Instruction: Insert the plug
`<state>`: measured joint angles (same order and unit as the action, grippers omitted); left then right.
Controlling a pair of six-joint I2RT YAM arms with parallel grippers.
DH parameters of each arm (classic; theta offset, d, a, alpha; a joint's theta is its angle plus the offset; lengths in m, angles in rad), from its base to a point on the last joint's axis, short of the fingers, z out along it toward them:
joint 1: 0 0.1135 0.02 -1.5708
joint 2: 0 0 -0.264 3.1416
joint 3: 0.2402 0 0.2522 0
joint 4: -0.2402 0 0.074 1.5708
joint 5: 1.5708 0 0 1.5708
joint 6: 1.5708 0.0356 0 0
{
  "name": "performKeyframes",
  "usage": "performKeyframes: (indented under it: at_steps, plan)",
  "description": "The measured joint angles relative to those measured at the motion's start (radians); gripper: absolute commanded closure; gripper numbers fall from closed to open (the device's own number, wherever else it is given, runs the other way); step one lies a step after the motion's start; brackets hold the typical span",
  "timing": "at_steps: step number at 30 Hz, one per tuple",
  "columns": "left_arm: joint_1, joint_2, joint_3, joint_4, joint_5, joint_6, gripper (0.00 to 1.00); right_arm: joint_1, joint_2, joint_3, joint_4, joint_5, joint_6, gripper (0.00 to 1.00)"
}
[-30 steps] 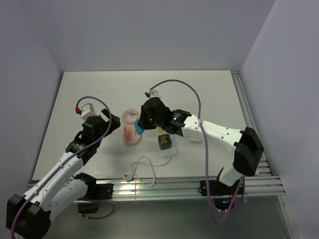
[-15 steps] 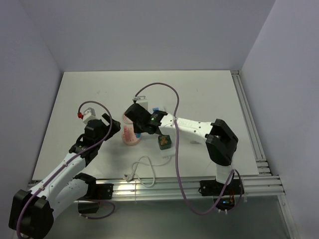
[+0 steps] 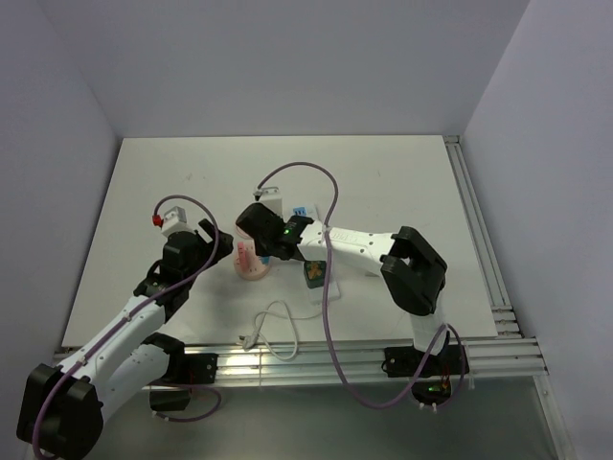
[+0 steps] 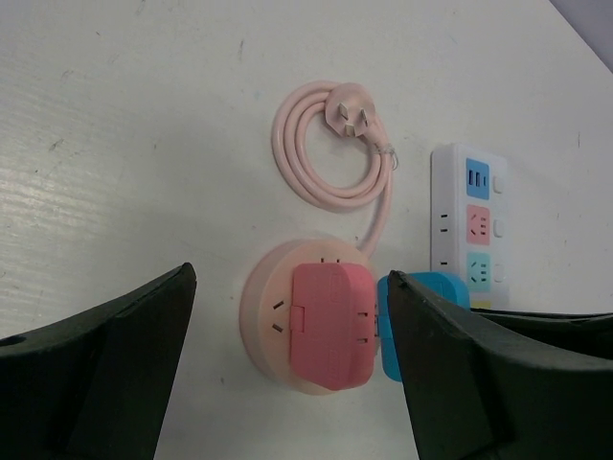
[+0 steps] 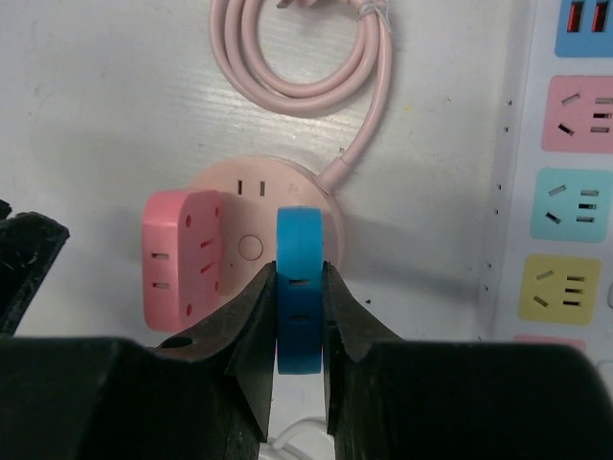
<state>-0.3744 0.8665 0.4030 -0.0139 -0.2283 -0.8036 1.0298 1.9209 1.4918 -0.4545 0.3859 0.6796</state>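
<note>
My right end effector [image 5: 299, 287] is clamped on the blue plastic plug block [image 5: 299, 235], just beside the pink square adapter [image 5: 182, 254] on the round pink socket hub [image 5: 254, 180] (left end effector [image 4: 287, 283] gapes wide nearby).

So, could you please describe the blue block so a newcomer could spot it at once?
On the white table, find the round pink socket hub with its coiled pink cable. A pink block sits on it, and the blue block is right beside that. The blue one is the only block pinched in the right gripper.
</note>
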Motion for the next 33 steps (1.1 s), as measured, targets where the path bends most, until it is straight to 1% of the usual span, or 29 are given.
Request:
performKeyframes:
  at_steps: [17, 21, 25, 27, 31, 33]
  plan:
    - [0.0, 0.014, -0.007, 0.018, 0.029, 0.033, 0.14, 0.0, 0.031, 0.006, 0.03, 0.025, 0.003, 1.0]
    - [0.0, 0.026, -0.007, 0.022, 0.033, 0.033, 0.14, 0.0, 0.061, 0.054, 0.003, 0.029, 0.0, 1.0]
    - [0.0, 0.047, -0.008, 0.026, 0.033, 0.026, 0.15, 0.009, 0.109, 0.135, -0.055, 0.055, -0.009, 1.0]
    - [0.0, 0.048, -0.019, 0.034, 0.033, 0.014, 0.19, 0.016, 0.13, 0.173, -0.087, 0.076, -0.013, 1.0]
    - [0.0, 0.05, -0.044, 0.033, 0.031, -0.012, 0.23, 0.038, 0.154, 0.221, -0.143, 0.114, -0.019, 1.0]
    - [0.0, 0.064, -0.044, 0.034, 0.03, -0.025, 0.29, 0.047, 0.156, 0.228, -0.164, 0.127, -0.021, 1.0]
